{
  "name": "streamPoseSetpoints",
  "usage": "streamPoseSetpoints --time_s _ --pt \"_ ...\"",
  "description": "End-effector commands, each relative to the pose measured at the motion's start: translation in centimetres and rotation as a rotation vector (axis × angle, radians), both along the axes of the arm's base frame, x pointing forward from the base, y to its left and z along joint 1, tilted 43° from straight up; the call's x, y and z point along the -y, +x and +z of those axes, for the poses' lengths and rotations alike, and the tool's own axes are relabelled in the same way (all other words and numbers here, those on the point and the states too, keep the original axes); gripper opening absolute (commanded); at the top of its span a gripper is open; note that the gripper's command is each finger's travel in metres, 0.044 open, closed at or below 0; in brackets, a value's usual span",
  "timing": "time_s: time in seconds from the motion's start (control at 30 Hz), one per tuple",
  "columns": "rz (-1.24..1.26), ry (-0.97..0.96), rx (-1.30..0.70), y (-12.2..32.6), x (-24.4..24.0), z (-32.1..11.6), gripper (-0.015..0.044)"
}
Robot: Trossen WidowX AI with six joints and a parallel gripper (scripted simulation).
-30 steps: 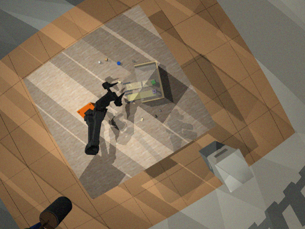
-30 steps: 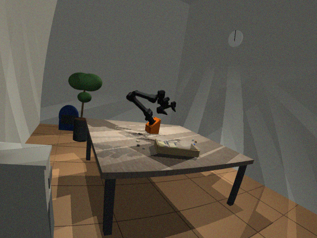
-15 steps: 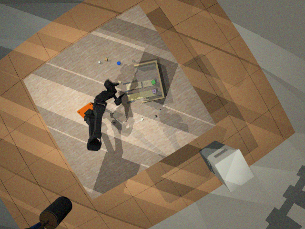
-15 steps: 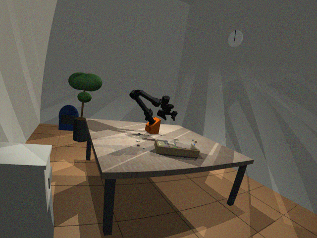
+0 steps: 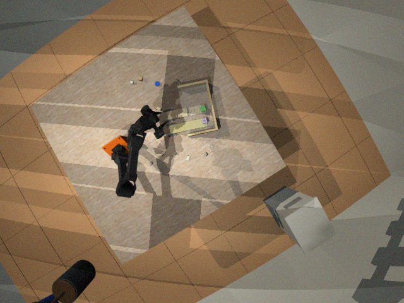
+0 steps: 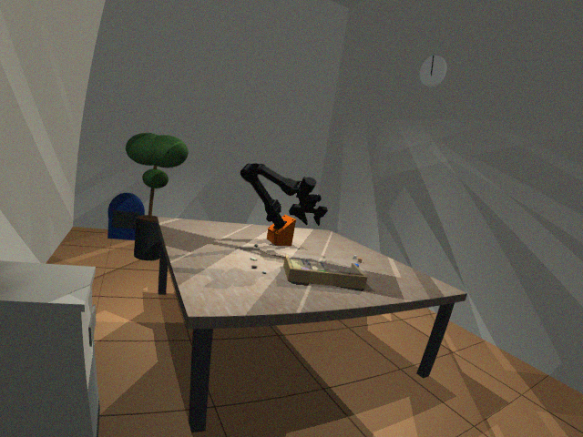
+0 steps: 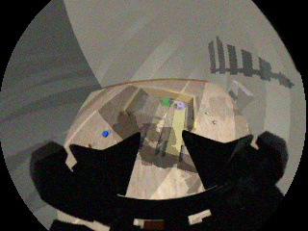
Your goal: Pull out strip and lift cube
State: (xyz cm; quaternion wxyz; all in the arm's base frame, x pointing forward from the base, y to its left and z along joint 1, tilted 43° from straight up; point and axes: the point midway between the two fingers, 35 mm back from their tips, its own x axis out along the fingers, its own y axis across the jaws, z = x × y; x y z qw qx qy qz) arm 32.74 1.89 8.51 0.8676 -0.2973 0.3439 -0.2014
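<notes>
My jaws [image 5: 163, 118] [image 6: 311, 222]: spread apart, with nothing pinched between them; I held them above the table [image 5: 81, 98] [image 6: 235, 300] [image 7: 149, 185], pointed down toward the strips' near ends.
Purple cube [image 5: 204, 120] [image 6: 306, 269] [image 7: 180, 105]: it bore a mark on its top and sat at the far end of the yellow strip, inside the tray, well apart from my tips.
Yellow strip [image 5: 185, 125] [image 7: 178, 126]: it looked to be in one piece and ran out through the tray's open side toward me.
Paler strip [image 5: 176, 113] [image 7: 161, 124]: it lay beside the yellow one and looked broken across in the top view.
Green cube [image 5: 203, 108] [image 6: 321, 269] [image 7: 166, 102]: at the paler strip's far end.
Tray [image 5: 211, 104] [image 6: 324, 278] [image 7: 194, 113]: low-walled, standing on the table.
Blue disc [image 5: 157, 83] [image 6: 356, 265] [image 7: 105, 134]: outside the tray.
Lift: the purple cube was not yet raised.
</notes>
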Motion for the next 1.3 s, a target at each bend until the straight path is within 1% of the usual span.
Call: streamPoseSetpoints --time_s 0.0,0.27,0.3,0.4,0.47,0.8,1.27 --pt "-0.146 0.052 -0.093 1.3 2.3 -1.1 0.0216" --pt "-0.551 0.165 -0.3 2.0 8.6 -3.0 0.0006" --pt "-0.604 0.177 -0.321 1.9 9.2 -3.1 0.0" --pt "-0.754 0.207 -0.372 1.3 10.9 -3.2 0.0" --pt "-0.788 0.212 -0.382 1.1 11.2 -3.2 0.0" --pt "-0.788 0.212 -0.382 1.1 11.3 -3.2 0.0" --pt "-0.788 0.213 -0.382 1.1 12.8 -4.9 0.0"
